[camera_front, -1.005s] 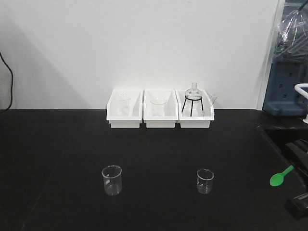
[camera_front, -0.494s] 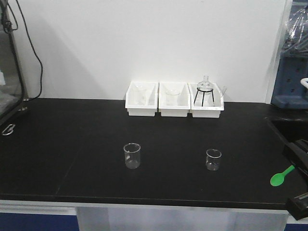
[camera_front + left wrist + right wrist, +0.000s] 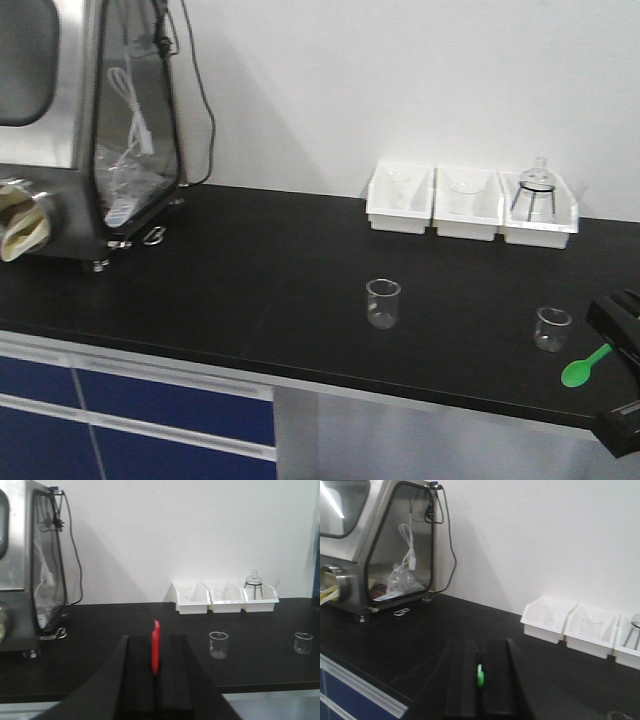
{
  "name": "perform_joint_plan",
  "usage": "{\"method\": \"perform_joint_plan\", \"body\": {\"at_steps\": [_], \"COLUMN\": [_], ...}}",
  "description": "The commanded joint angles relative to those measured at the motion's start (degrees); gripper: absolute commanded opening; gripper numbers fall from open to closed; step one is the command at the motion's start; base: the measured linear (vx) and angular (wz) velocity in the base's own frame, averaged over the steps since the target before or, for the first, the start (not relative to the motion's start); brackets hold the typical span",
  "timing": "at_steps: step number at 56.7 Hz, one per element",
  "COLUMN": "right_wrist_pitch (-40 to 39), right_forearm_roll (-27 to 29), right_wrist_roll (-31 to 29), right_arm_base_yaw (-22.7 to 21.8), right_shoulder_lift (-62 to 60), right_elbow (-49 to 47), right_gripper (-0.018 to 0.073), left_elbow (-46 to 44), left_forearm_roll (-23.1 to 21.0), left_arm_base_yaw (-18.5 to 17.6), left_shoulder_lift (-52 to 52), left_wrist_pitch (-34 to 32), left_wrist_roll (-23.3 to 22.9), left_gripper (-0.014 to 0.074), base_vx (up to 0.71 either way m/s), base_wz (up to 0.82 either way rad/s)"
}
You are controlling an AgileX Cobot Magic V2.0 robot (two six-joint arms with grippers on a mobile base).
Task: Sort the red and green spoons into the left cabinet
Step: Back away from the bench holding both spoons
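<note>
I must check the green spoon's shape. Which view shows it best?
The exterior front-facing view: the green spoon shows its round bowl and part of its handle. The right wrist view shows only a green sliver in the right end effector. The left wrist view does not show it.

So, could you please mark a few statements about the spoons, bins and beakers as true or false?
1. The left gripper is shut on the red spoon. True.
2. Three white bins stand in a row at the back of the bench. True.
3. The green spoon lies flat on the bench. False: the right gripper clamps it.
4. Three beakers stand on the open bench. False: only two beakers do.
</note>
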Motion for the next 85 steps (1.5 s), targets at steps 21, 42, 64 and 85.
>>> {"method": "perform_joint_plan", "body": {"at_steps": [21, 42, 64, 85], "right_wrist_pitch": [-3.36, -3.36, -3.36, -3.36], "right_forearm_roll": [1.29, 1.29, 1.29, 1.29], "right_wrist_roll": [0.05, 0.05, 0.05, 0.05], "right_arm_base_yaw": [-0.1, -0.1, -0.1, -0.1], "right_shoulder_lift": [-0.7, -0.7, -0.7, -0.7], "right_elbow": [-2.04, -2.04, -2.04, -2.04], "right_gripper": [-0.0006, -0.0006, -0.0006, -0.0006], "left_elbow": [-1.5, -1.5, -1.5, -1.5], "left_forearm_roll": [-0.04, -0.04, -0.04, -0.04], "left_arm_base_yaw": [-0.01, -0.01, -0.01, -0.01], "left_shoulder_lift": [0.27, 0.27, 0.27, 0.27], "left_wrist_pitch": [-4.19, -4.19, -4.19, -4.19], "left_wrist_roll": [-0.4, -0.37, -0.43, -0.43], "left_gripper": [-0.0003, -0.0003, -0.0003, -0.0003], "base_vx": [-0.09, -0.01, 0.1, 0.17], "base_wz": [0.64, 0.72, 0.48, 0.5]}}
